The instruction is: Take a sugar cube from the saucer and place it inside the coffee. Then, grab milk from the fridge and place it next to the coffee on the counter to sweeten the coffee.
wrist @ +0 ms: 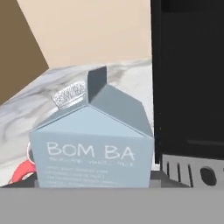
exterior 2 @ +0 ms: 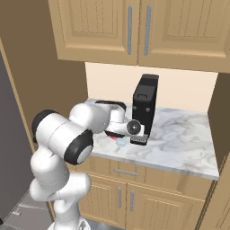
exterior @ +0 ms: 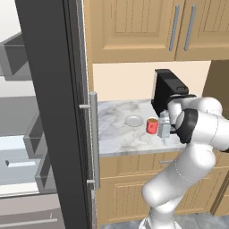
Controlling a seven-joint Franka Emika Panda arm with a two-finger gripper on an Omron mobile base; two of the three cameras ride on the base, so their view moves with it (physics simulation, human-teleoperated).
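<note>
Marble surface [exterior: 120,134] w/ milk [exterior: 164,125] stood just beside red coffee [exterior: 152,126], claw grip can't be told; if released carelessly, carton could be tipped into mug.

My left base view looks forward and down from behind my arm, past the open fridge [exterior: 53,112] door, onto the counter [exterior: 120,134]. My right base view faces the same counter [exterior 2: 179,143] from the other side, sharing the coffee machine [exterior 2: 144,108]. My hand view sits very close to the milk [wrist: 92,144], looking level toward the wall, coffee machine [wrist: 188,78] alongside.
</note>
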